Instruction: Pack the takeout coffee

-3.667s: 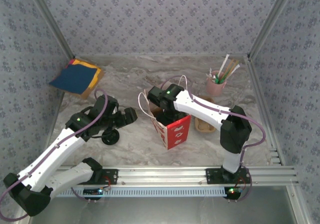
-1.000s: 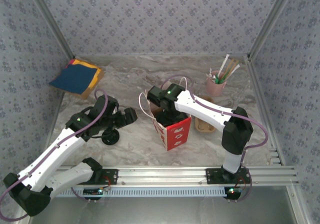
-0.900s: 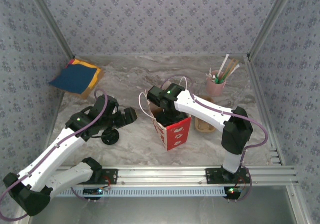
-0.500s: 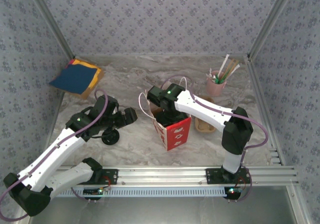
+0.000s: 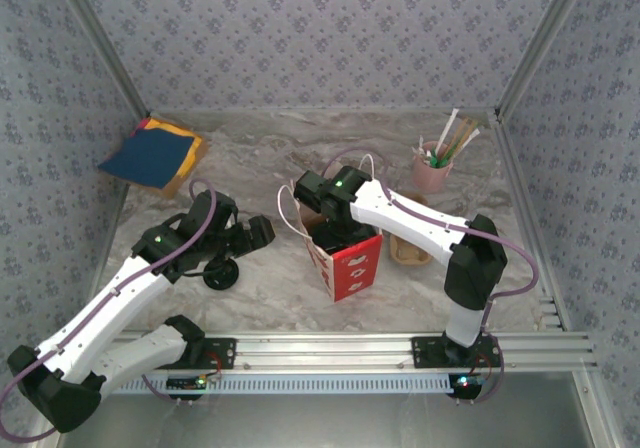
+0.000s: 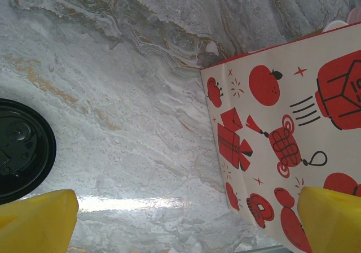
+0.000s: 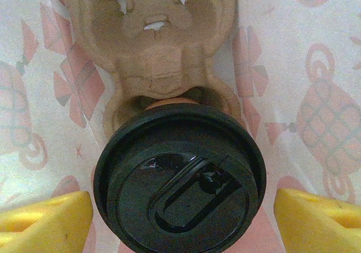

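Right wrist shows the right gripper (image 7: 181, 219) wide, flanking the lidded takeout coffee (image 7: 179, 177) without touching, pulp carrier (image 7: 155, 49) at 12 o'clock; left gripper (image 6: 184, 219) gapes wide, empty.

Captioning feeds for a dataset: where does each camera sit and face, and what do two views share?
Top external: above and behind, looking down on the table; left arm, right arm show.
Left wrist: on left arm, facing down at black lid and printed bag; left gripper open.
Right wrist: looking down into the bag at the lidded cup; right gripper straddles it.
Shared: bag and lid, top and left wrist.
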